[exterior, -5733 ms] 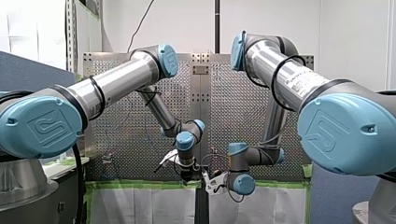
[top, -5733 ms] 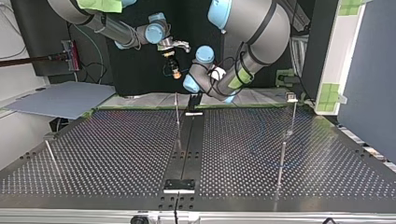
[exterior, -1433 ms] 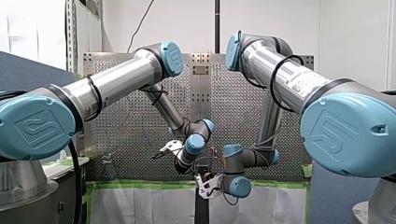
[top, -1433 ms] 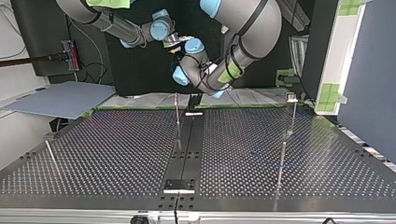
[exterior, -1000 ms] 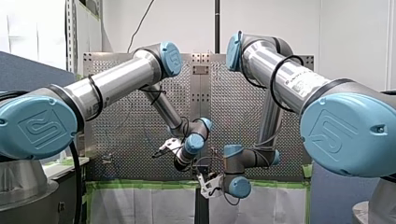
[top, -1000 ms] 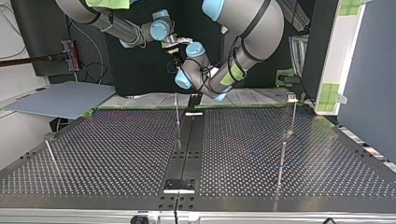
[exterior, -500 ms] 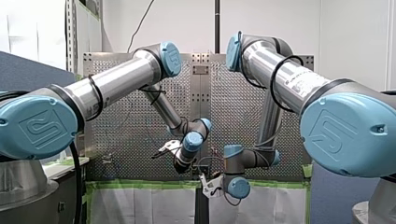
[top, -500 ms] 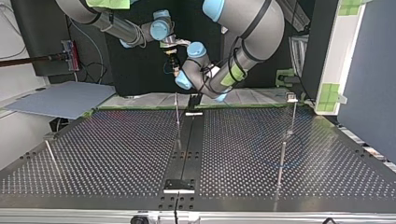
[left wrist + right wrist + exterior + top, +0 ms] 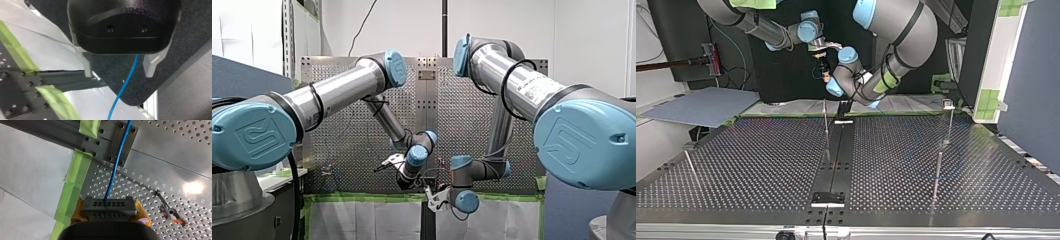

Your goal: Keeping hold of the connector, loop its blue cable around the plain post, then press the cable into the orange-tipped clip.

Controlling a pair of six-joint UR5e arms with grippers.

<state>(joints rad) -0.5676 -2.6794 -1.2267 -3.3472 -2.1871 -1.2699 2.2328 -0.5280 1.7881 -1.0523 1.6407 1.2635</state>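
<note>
In the right wrist view my right gripper (image 9: pixel 110 213) is shut on a dark grey connector (image 9: pixel 109 206), its yellow pads (image 9: pixel 78 211) on both ends. The blue cable (image 9: pixel 117 162) runs from the connector ahead over the perforated table (image 9: pixel 175 157). A small orange-tipped clip (image 9: pixel 178 220) stands beside the gripper. In the left wrist view my left gripper (image 9: pixel 118 72) is open, and the blue cable (image 9: pixel 125 85) hangs between its pale fingers (image 9: pixel 87 67) without touching them. In the top view both wrists meet behind the table's far edge, my right gripper (image 9: pixel 824 71) beside my left arm's wrist (image 9: pixel 846 75).
Thin upright posts stand on the table: one near the middle back (image 9: pixel 826 120), two at the top view's right (image 9: pixel 937 175), one leaning at its left (image 9: pixel 690 167). A dark rail (image 9: pixel 836 160) runs down the middle. Green tape (image 9: pixel 75 185) edges the table.
My left arm's wrist has barely moved in the front view or in the top view. My right gripper has kept its hold on the connector, almost still.
</note>
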